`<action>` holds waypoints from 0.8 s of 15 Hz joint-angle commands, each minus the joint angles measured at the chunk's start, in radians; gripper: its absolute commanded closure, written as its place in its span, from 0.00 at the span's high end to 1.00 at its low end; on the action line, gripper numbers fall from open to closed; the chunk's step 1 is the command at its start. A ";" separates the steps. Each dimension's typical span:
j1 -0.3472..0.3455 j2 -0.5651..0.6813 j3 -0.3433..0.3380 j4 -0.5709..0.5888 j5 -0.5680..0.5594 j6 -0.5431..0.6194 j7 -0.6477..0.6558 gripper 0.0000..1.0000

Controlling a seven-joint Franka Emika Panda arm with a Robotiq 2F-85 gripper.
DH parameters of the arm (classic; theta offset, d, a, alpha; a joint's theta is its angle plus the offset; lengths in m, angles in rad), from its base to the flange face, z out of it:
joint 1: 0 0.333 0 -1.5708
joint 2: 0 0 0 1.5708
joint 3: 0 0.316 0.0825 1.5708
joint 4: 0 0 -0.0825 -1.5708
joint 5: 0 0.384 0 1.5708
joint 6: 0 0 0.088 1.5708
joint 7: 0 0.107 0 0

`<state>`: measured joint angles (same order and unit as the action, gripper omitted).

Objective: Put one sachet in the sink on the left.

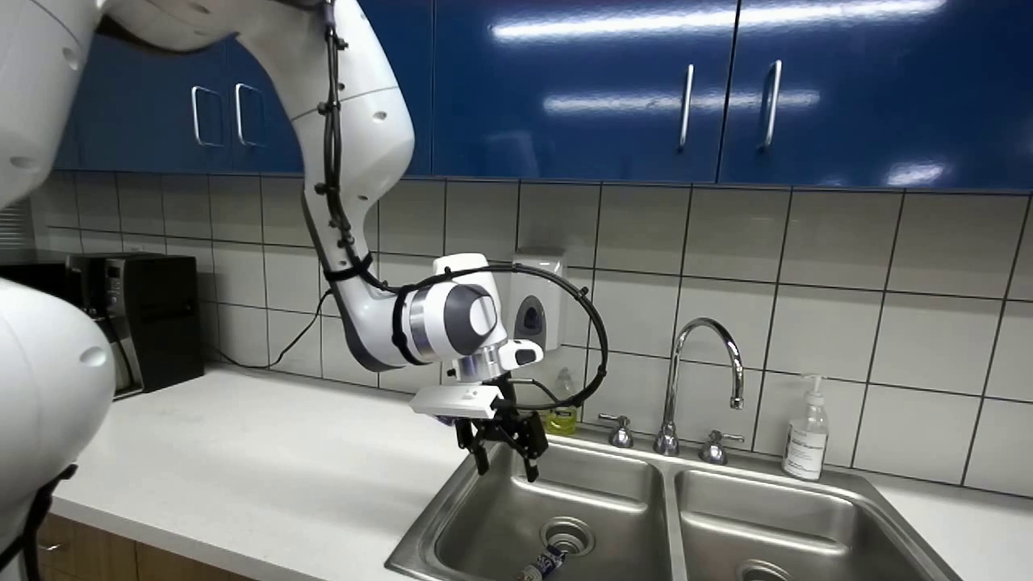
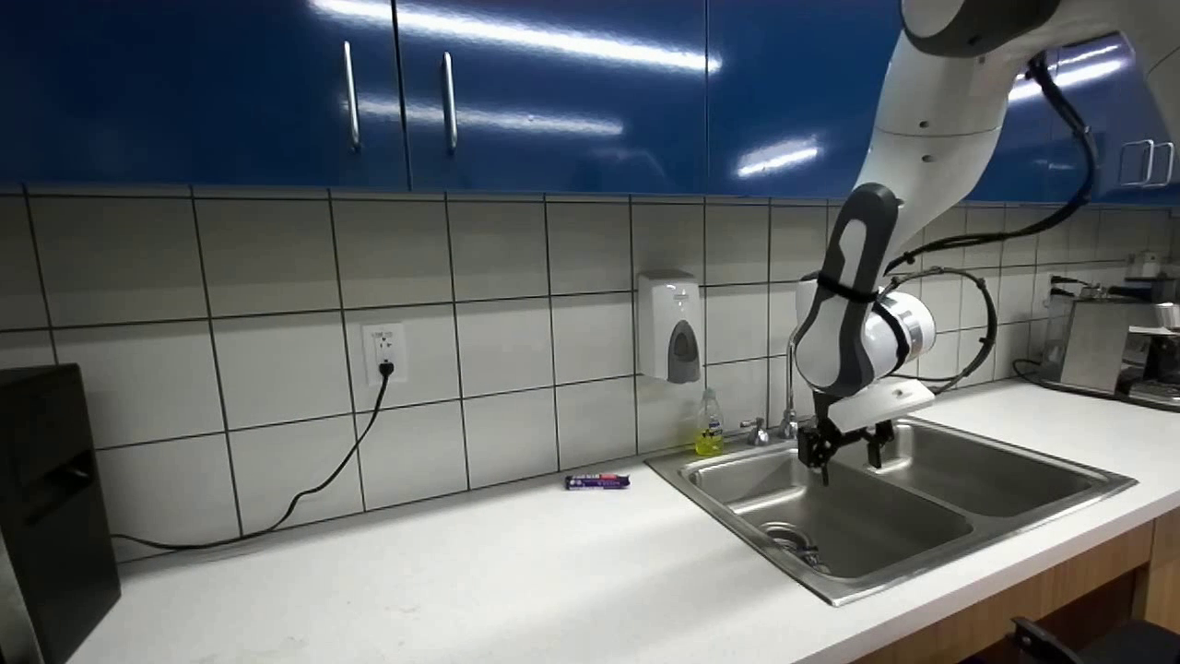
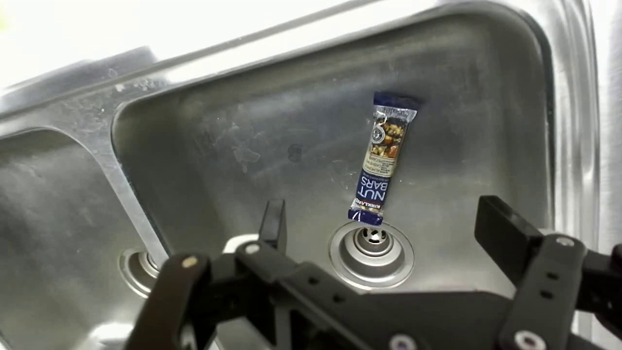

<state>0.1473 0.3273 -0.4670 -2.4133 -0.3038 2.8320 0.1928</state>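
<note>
One sachet, a nut bar in a blue and clear wrapper (image 3: pixel 381 155), lies flat in the left sink basin (image 3: pixel 272 136), its lower end at the drain's rim. It also shows in an exterior view (image 1: pixel 542 563), cut by the bottom edge. A second sachet, purple (image 2: pixel 596 481), lies on the counter by the tiled wall, left of the sink. It is out of the wrist view. My gripper (image 1: pixel 507 468) is open and empty above the left basin, near its back. Its fingers stand wide apart in the wrist view (image 3: pixel 381 218), apart from the nut bar.
A chrome faucet (image 1: pixel 671 387) with two handles stands behind the basins. A yellow-green soap bottle (image 2: pixel 709 426) stands at the sink's back left corner, below a wall dispenser (image 2: pixel 670 323). A pump bottle (image 1: pixel 805 444) stands behind the right basin (image 1: pixel 759 508). Blue cabinets (image 1: pixel 581 97) hang above.
</note>
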 commanded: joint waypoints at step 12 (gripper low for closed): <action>-0.096 -0.201 0.102 -0.153 -0.404 -0.014 0.222 1.00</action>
<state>0.1179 0.1301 -0.4296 -2.5701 -0.6930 2.8255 0.4059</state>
